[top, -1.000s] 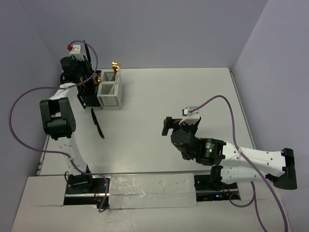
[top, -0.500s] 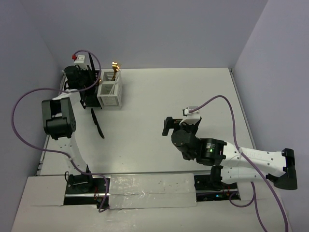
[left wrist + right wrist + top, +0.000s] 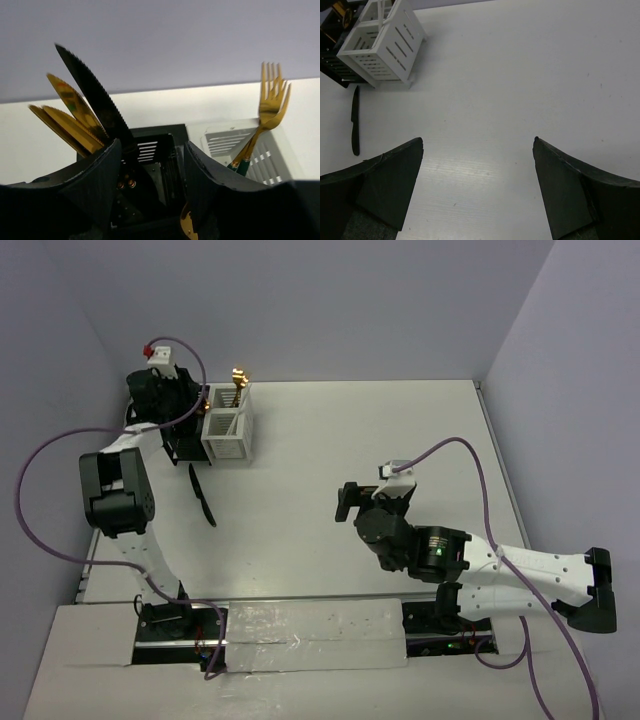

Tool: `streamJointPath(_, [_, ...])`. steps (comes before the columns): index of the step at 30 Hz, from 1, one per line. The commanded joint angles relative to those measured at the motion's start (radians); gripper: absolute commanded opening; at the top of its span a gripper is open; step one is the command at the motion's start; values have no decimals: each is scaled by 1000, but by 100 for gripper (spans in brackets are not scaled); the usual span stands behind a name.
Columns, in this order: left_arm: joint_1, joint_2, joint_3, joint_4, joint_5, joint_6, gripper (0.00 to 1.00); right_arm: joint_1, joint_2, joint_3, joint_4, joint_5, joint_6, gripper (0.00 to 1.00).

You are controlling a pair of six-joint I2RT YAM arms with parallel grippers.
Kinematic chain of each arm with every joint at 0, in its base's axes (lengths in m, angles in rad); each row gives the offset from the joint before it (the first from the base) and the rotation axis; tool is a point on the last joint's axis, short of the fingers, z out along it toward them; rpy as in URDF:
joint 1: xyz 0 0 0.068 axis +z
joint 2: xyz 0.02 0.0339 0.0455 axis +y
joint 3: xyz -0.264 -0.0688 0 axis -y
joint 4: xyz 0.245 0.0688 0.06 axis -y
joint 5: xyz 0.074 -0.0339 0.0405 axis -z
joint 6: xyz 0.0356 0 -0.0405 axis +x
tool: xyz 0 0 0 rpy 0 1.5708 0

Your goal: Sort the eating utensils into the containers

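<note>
Forks (image 3: 272, 100): polished gold metal, glossy. Gold blades (image 3: 75, 105): same mirror finish. Serrated knife (image 3: 97, 97): black, satin sheen. White caddy (image 3: 385, 42) & black caddy (image 3: 160, 132): matt plastic. Counter (image 3: 520, 75): matt white, faint grain. Right fingers (image 3: 390, 180): matt black plastic.

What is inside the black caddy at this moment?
A black serrated knife and several gold knife blades rise out of the black caddy, leaning left. The gold knives' handles are hidden behind the fingers of the left gripper.
</note>
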Motion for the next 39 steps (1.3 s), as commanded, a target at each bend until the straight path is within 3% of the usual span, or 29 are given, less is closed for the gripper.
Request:
streamJointPath(1, [3,-112,7,-18,-12,-15,62,-2,-18,9,32,3,9,96])
streamJointPath(7, [3,-218,33,-119,18,-60,62,-2,-32,-7,42,-33,12,96])
streamJointPath(11, [3,-316,49,-395,-24,-72,61,-1,-41,-14,23,-61,33,96])
streamJointPath(14, [2,-445,-93,-552,-42,4,60,0,-60,-31,0,-67,64,96])
streamJointPath(17, [0,-577,-187,-671,-21,170,61,2,-92,-66,32,-84,47,96])
streamJointPath(18, [0,-624,-229,-783,-10,257,61,2,-106,-74,47,-90,38,96])
streamJointPath(23, [-18,-714,-342,-1076,-79,425,64,2,-144,-115,67,-93,36,96])
streamJointPath(29, [-52,-718,-447,-1114,-153,434,71,3,-192,-155,76,-104,46,95])
streamJointPath(31, [-78,-666,-465,-1077,-166,411,76,3,-208,-163,78,-104,47,95])
streamJointPath(39, [-104,-469,-471,-928,-214,330,78,3,-251,-184,52,-96,73,95])
